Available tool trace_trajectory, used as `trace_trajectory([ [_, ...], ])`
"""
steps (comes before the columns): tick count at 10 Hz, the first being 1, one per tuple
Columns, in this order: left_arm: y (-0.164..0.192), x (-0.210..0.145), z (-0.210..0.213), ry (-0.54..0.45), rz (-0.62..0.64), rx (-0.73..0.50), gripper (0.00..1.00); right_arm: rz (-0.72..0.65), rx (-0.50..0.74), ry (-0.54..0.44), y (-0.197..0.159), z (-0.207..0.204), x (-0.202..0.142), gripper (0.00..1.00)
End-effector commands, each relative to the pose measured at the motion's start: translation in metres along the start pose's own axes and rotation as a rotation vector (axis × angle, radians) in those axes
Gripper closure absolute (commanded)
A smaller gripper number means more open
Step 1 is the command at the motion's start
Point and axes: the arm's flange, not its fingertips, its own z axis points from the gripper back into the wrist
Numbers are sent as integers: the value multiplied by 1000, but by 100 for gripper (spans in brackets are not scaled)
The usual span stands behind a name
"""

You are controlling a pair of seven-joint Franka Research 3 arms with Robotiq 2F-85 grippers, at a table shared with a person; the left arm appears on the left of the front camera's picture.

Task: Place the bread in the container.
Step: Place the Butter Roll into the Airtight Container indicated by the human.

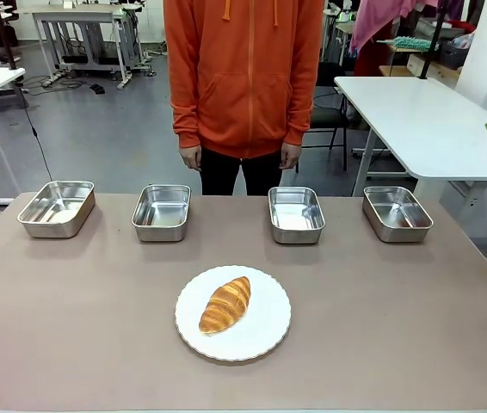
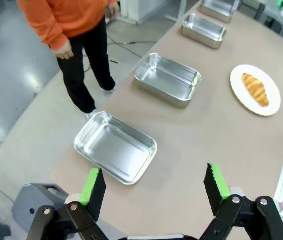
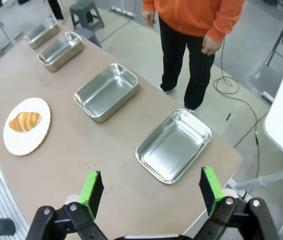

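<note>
The bread, a golden-brown croissant [image 1: 225,305], lies on a round white plate [image 1: 256,340] at the near middle of the table. Several look-alike steel pans stand in a row along the far side; I cannot tell which is the container. The pan nearest my left gripper [image 2: 155,185] is the leftmost one [image 2: 115,147]. The pan nearest my right gripper [image 3: 151,187] is the rightmost one [image 3: 174,145]. Both grippers hang high off the table's ends, open and holding nothing. The croissant [image 2: 255,89] [image 3: 25,121] lies far from both.
A person in an orange hoodie [image 1: 243,77] stands behind the far edge, hands down and holding nothing. The pans [image 1: 57,207] [image 1: 162,212] [image 1: 296,213] [image 1: 397,212] hold nothing. Bare tabletop [image 1: 398,327] surrounds the plate. A white table [image 1: 424,120] stands at the back right.
</note>
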Motion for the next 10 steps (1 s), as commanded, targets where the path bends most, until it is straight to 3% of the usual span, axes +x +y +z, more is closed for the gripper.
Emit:
trace_trajectory([
  [1,-2,6,6,-57,-10,-3,0,18,42,-60,-8,7,-1,0],
  [6,-8,16,9,-157,61,-22,0,-3,34,-93,-13,15,0,0],
  [10,-6,17,6,-140,58,-15,0,-33,23,-70,-9,14,-2,0],
])
